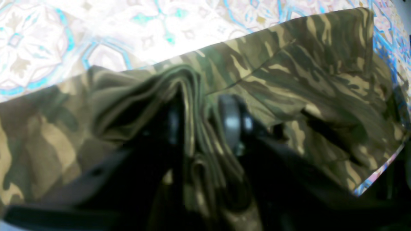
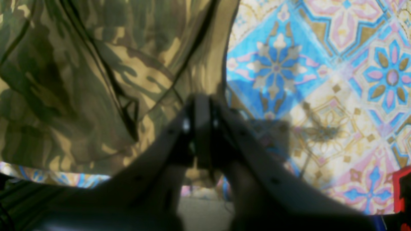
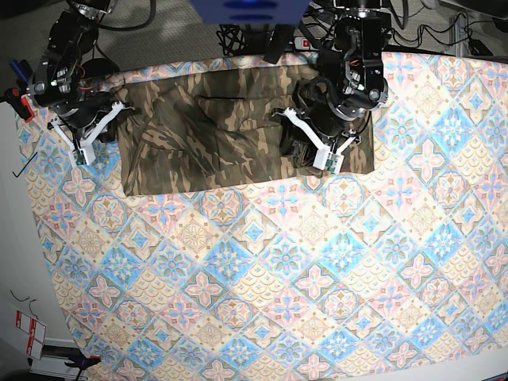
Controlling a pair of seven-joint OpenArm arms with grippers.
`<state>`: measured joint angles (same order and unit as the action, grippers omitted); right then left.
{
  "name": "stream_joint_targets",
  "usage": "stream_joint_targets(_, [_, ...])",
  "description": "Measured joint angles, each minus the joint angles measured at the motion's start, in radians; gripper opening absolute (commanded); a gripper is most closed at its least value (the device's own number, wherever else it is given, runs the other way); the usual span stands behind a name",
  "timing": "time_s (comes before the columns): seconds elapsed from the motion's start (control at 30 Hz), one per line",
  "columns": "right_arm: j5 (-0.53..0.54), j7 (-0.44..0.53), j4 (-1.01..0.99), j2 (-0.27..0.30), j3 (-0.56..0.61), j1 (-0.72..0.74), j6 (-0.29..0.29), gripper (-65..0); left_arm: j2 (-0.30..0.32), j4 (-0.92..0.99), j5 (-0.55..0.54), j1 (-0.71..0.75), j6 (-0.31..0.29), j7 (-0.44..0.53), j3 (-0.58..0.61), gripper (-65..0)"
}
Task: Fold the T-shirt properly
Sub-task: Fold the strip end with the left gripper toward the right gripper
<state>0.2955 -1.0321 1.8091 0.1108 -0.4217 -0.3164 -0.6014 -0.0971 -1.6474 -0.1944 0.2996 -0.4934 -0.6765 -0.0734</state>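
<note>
The camouflage T-shirt [image 3: 206, 135] lies spread along the far edge of the tablecloth, mostly flat. It is puckered into dark folds by my left gripper [image 3: 329, 163], near its lower right edge. In the left wrist view a ridge of T-shirt [image 1: 305, 80] cloth stands between the fingers of the left gripper [image 1: 202, 123], whose jaws are parted. My right gripper [image 3: 83, 155] sits just off the shirt's left edge. Seen from its wrist, the right gripper [image 2: 202, 106] is shut with no cloth visible between the fingers, and the T-shirt [image 2: 80, 80] fills the left half.
The pastel blue-pink patterned tablecloth [image 3: 278, 278] covers the whole table in front of the shirt. Cables and a power strip [image 3: 305, 40] lie behind the table. A red object [image 2: 401, 189] sits by the table edge near the right arm.
</note>
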Motion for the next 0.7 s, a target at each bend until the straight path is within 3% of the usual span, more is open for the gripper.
stream_joint_targets(0.17, [0.000, 0.000, 0.000, 0.000, 0.000, 0.000, 0.000, -65.0, 0.001, 0.000, 0.001, 0.000, 0.000, -0.001, 0.009, -38.1])
stream_joint_targets(0.33, [0.000, 0.000, 0.000, 0.000, 0.000, 0.000, 0.000, -65.0, 0.005, 0.000, -0.001, 0.000, -0.002, -0.004, 0.091, -34.2])
stream_joint_targets(0.7, [0.000, 0.000, 0.000, 0.000, 0.000, 0.000, 0.000, -65.0, 0.008, 0.061, -0.004, -0.031, -0.003, -0.010, 0.230, -34.2])
